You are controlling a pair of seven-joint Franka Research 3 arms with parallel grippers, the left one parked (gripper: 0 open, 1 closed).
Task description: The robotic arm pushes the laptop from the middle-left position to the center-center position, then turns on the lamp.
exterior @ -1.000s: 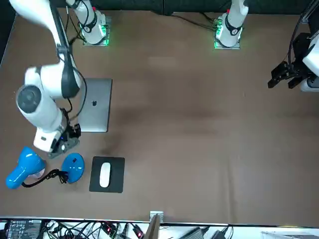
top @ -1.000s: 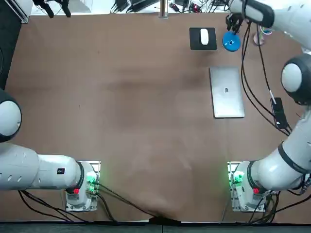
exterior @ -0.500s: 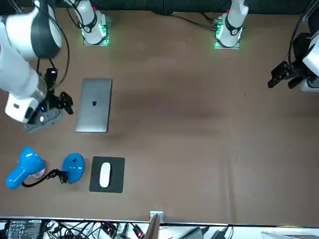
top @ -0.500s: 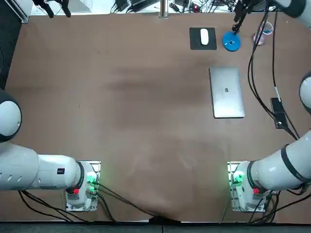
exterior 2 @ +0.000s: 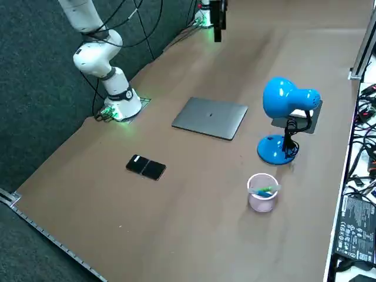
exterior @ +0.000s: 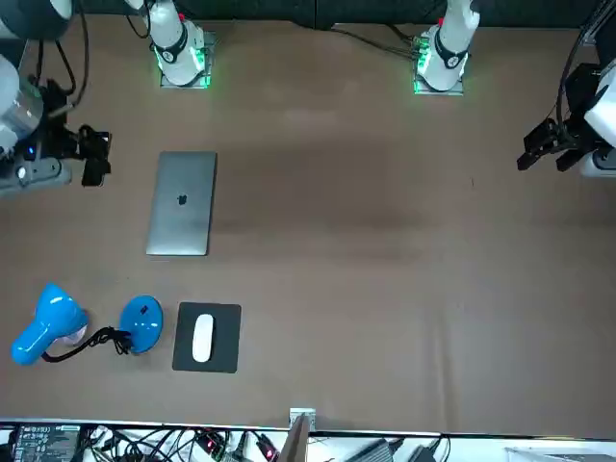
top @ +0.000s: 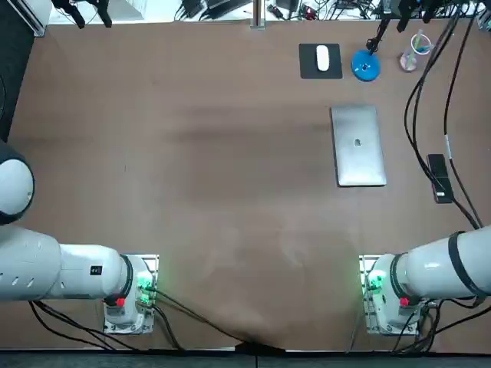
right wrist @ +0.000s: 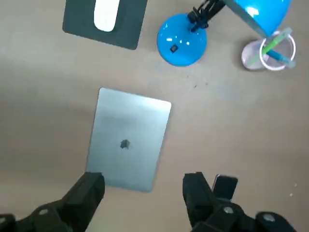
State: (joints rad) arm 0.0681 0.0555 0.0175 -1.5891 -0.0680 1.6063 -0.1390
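Brown tabletop [top: 192,153] fills our views. On it the closed silver laptop [top: 358,146] lies flat in the robot's right half, its long sides running away from the arm bases, and nothing touches it. We see the right end effector [right wrist: 143,182] hanging in the air to the robot's right of the laptop. Its two fingers [right wrist: 91,186] are spread wide and hold nothing. Beyond the laptop's far short edge stands the blue lamp [top: 365,67], its round base near the laptop but apart from it. Off the laptop's far left corner a white mouse [top: 322,57] rests on a dark mouse pad [top: 307,69]. Out past the far right corner stands a clear cup [top: 414,52]. A dark phone [top: 439,178] lies flat off the laptop's right long edge — well clear of it.
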